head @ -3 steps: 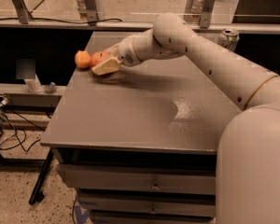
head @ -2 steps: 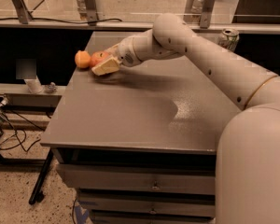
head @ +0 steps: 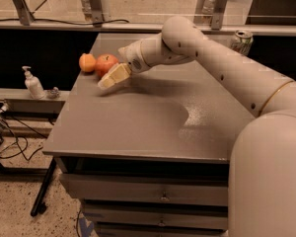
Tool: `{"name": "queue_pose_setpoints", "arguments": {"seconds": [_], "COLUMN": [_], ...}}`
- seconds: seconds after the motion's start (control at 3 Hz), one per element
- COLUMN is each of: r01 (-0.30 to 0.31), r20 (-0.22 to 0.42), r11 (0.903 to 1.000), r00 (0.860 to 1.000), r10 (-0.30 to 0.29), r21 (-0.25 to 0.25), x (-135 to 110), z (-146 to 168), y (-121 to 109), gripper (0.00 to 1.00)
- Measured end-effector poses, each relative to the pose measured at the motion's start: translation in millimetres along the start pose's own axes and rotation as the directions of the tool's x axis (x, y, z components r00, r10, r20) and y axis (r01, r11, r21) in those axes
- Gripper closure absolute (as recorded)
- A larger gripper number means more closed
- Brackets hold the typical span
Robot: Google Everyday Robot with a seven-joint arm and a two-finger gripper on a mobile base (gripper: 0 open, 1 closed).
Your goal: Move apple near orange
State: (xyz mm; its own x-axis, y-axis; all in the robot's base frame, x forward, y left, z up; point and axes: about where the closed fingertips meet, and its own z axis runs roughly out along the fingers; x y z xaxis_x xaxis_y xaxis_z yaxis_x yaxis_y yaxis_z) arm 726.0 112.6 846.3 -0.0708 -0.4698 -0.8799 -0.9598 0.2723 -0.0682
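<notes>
At the far left corner of the surface (head: 138,125) the orange (head: 87,62) sits by the left edge. The apple (head: 106,64) stands just beside it on its right, apparently touching. The tool (head: 113,76) is low over the surface against the apple's near right side; it is released, not clenched. Judgement: placement looks achieved. Any withdrawal should go up and toward the right edge, so nothing nudges the apple into the orange and off the left edge. A can (head: 241,41) stands at the far right corner.

Cream jaws beside red-yellow apple (head: 106,63)
</notes>
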Motion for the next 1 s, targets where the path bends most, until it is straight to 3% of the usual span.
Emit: {"name": "queue_pose_setpoints", "arguments": {"seconds": [0.33,0.67,1.0], "r01": [0.002,0.014,0.026], "r20": [-0.001,-0.007,0.002], "r11": [1.0,0.9996,0.9977], "r00": [1.0,1.0,1.0], "r10": [-0.002,-0.014,-0.027], "r21": [0.001,0.025,0.062], "x": [1.1,7.8,18.1], "z": [-4.6,-34.9,-87.0], "y": [0.7,4.9,12.3], "gripper": [0.0,0.0,0.0]}}
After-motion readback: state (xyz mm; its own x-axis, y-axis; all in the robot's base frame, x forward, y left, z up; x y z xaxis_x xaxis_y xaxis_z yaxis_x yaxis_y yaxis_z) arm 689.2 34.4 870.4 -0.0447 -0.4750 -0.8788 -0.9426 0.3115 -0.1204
